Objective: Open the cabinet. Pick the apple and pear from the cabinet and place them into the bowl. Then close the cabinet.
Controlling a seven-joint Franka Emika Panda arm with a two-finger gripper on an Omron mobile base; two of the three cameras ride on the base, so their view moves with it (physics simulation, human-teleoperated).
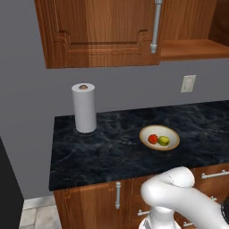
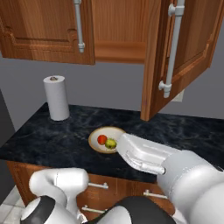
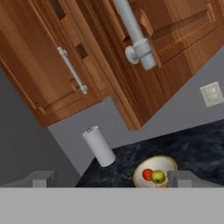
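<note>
Apple [image 1: 152,139] and pear [image 1: 164,141] sit in bowl [image 1: 147,131].

Arm [image 2: 175,170]: glossy white rounded shells, dark joints; tool [image 3: 111,178] fingertips small, grey, blocky.

1 cabinet [image 2: 118,30] w/ 2 doors, 1 bowl [image 1: 159,137], 1 apple [image 1: 153,139], 1 pear [image 1: 164,141], 1 paper towel roll [image 1: 84,108]

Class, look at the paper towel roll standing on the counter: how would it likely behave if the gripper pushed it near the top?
The paper towel roll stands upright, tall and narrow on the counter, so a high push would probably tip it. Being round, it would likely roll once down. It looks like soft wound paper, so probably light and slightly yielding.
</note>
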